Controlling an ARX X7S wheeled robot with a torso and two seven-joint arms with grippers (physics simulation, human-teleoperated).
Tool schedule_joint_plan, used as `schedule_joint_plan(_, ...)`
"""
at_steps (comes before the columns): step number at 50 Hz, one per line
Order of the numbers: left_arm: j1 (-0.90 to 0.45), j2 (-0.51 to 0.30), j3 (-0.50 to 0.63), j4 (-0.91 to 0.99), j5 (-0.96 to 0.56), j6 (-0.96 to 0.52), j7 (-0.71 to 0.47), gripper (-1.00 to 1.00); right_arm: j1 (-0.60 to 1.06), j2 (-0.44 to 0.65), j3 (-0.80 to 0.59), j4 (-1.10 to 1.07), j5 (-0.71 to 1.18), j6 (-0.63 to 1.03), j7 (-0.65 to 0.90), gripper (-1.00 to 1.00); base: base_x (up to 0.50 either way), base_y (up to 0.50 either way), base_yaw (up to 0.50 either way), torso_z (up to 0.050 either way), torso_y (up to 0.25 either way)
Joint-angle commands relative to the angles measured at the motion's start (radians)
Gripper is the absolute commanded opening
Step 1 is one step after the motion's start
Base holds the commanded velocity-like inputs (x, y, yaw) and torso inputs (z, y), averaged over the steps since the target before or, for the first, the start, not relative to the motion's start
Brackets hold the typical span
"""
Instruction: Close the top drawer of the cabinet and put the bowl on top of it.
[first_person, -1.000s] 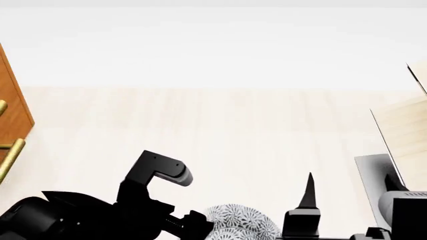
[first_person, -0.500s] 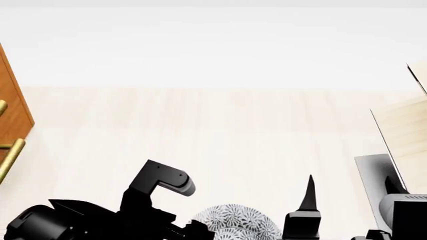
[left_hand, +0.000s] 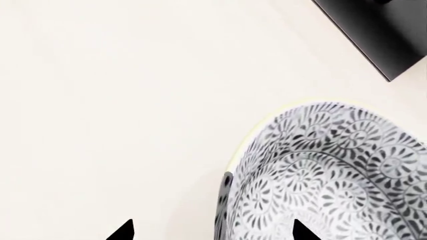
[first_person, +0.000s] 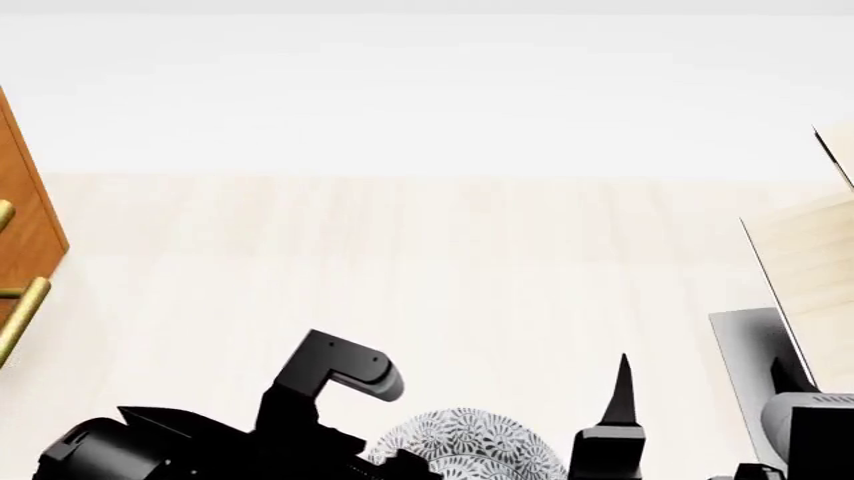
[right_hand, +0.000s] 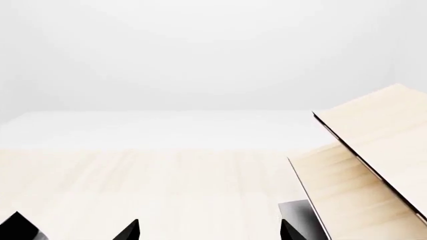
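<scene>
The bowl (left_hand: 333, 175), white with a dense grey floral pattern, sits on the pale floor; the head view shows it at the bottom edge (first_person: 461, 440). My left gripper (left_hand: 213, 232) is open and straddles its near rim, one fingertip (left_hand: 123, 231) outside and the other over the inside. My right gripper (right_hand: 209, 231) is open and holds nothing; one of its fingers (first_person: 621, 390) stands upright just right of the bowl. Only a reddish-brown edge of the cabinet (first_person: 24, 215) shows at far left, with two brass handle ends (first_person: 24, 315). The top drawer front is mostly out of view.
A pale light-wood structure (first_person: 814, 270) on a grey base (first_person: 741, 360) stands at the right, also in the right wrist view (right_hand: 373, 150). A black flat-sided part of my right gripper shows beyond the bowl in the left wrist view. Pale floor stretches between cabinet and structure.
My left arm has shifted right and lower in the head view, closing in on the bowl. The right finger has sunk slightly. The bowl has not moved.
</scene>
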Motion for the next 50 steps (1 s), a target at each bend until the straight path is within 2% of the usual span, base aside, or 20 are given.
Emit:
schedule_joint_plan(1, -0.011, 0.034, 0.010, -0.068, 0.007, 0.028, 0.032, 1.00, -0.010, 0.004, 0.003, 0.003, -0.005, -0.008, -0.007, 1.00, 0.00, 0.00, 0.00, 0.000, 0.000)
schedule_joint_plan(21, 0.003, 0.049, 0.034, -0.082, -0.005, 0.044, 0.041, 1.00, -0.040, 0.009, 0.019, -0.003, -0.009, -0.027, -0.013, 1.00, 0.00, 0.00, 0.00, 0.000, 0.000)
schedule_joint_plan(23, 0.011, 0.041, 0.017, -0.057, -0.018, 0.051, 0.004, 1.00, -0.043, 0.010, 0.020, -0.001, -0.013, -0.030, -0.017, 1.00, 0.00, 0.00, 0.00, 0.000, 0.000)
schedule_joint_plan(24, 0.014, 0.036, 0.009, -0.048, -0.016, 0.070, -0.018, -1.00, -0.040, 0.012, 0.022, -0.002, -0.006, -0.028, -0.014, 1.00, 0.00, 0.00, 0.00, 0.000, 0.000)
schedule_joint_plan(46, 0.025, -0.023, 0.011, 0.058, -0.044, 0.032, -0.042, -1.00, -0.047, 0.007, 0.011, 0.004, -0.024, -0.043, -0.026, 1.00, 0.00, 0.00, 0.00, 0.000, 0.000)
schedule_joint_plan(50, 0.022, -0.048, -0.003, 0.118, -0.060, 0.014, -0.079, -1.00, -0.051, 0.010, 0.015, 0.000, -0.020, -0.045, -0.022, 1.00, 0.00, 0.00, 0.00, 0.000, 0.000)
